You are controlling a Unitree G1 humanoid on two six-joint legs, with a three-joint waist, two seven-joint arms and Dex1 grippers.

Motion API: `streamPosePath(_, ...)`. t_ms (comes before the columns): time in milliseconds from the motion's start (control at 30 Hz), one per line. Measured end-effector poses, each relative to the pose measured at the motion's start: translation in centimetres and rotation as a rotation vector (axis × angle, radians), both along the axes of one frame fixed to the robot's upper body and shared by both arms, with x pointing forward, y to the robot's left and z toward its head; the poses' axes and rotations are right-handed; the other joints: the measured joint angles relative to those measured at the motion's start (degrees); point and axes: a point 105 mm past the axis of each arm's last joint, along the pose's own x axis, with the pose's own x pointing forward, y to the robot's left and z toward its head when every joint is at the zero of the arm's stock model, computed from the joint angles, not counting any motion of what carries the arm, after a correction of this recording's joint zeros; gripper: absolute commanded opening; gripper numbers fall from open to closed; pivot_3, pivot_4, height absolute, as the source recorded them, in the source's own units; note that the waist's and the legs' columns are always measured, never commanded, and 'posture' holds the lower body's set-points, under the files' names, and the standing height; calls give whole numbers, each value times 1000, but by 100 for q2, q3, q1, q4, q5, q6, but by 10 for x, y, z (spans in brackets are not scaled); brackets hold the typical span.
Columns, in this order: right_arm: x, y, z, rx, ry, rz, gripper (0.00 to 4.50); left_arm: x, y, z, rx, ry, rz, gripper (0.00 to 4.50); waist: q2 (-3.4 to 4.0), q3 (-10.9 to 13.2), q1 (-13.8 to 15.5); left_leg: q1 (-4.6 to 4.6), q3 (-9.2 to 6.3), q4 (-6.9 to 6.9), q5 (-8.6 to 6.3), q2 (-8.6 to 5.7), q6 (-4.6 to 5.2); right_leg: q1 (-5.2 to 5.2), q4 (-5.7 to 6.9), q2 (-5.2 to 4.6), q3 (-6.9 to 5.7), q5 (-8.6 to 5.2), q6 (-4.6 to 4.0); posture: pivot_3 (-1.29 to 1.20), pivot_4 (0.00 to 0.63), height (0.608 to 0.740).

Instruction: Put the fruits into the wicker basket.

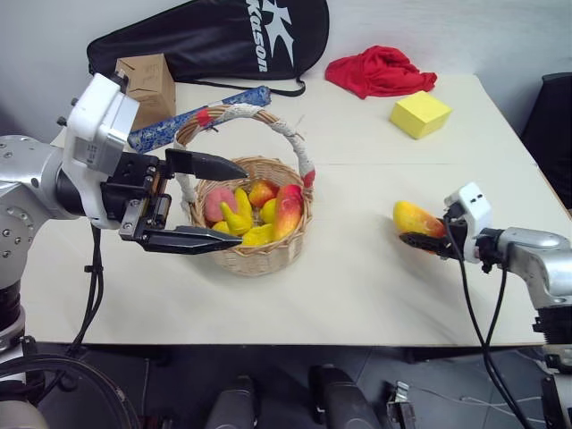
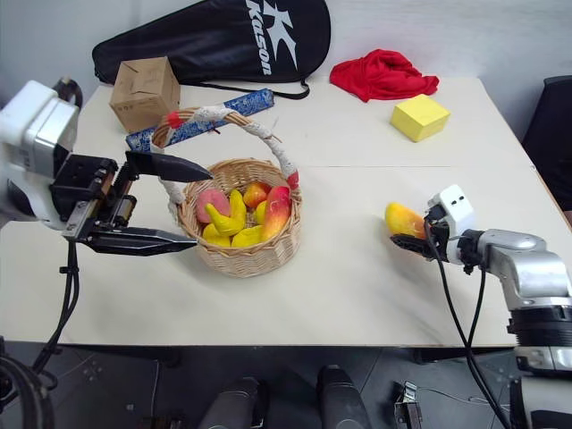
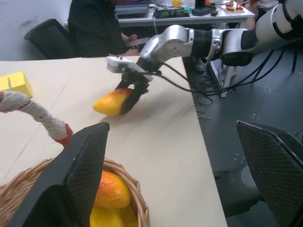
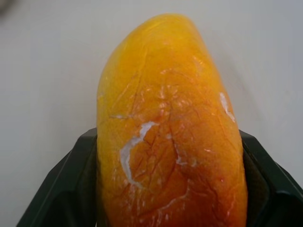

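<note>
Between right gripper's [image 1: 420, 234] fingers: mango [image 1: 416, 217]

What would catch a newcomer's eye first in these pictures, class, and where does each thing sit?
The wicker basket near the table's middle, heaped with bright fruits, draws the eye first, with the left gripper open beside its tall handle. Next comes the orange-yellow mango at the table's right side, lying between the right gripper's black fingers. Behind them, a red cloth and a yellow block stand out at the table's far side.
</note>
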Motion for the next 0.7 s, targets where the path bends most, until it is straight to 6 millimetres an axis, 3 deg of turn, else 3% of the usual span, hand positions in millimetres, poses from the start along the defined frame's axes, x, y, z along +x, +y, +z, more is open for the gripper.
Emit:
streamPosePath(133, -48, 55, 41, 108, -32, 381, 2935, 4, 19, 1, 8, 21, 86, 4500, 0, 0, -41, 7, -4, 1, 0, 8, 0, 7, 1, 4, -5, 0, 0, 0, 150, 740)
streamPosePath(200, -59, 79, 57, 128, -75, 484, 2935, 2, 27, 2, 15, 33, 110, 4500, -1, 1, -48, 11, -4, 2, 0, 6, -1, 10, 5, 0, -4, 0, -1, 0, 150, 740)
streamPosePath(367, -53, 145, 76, 264, -126, 532, 2935, -2, 31, 6, 2, 35, 124, 4500, -4, -1, -18, 3, -26, 2, 3, 1, -6, 7, 4, -11, -8, 0, -5, 0, 150, 740)
streamPosePath(467, -44, 197, 83, 334, -97, 520, 2935, -3, 27, 6, -1, 33, 129, 4500, -5, -1, -22, -15, -28, -1, 12, -2, -22, -18, 10, -14, -8, 1, -8, 0, 150, 740)
streamPosePath(700, -27, 235, 75, 327, -33, 430, 2935, -5, 25, 7, -4, 29, 138, 4500, -6, -2, -17, -37, -33, -1, 20, -7, -36, -24, 4, -21, -18, 1, -7, 0, 150, 740)
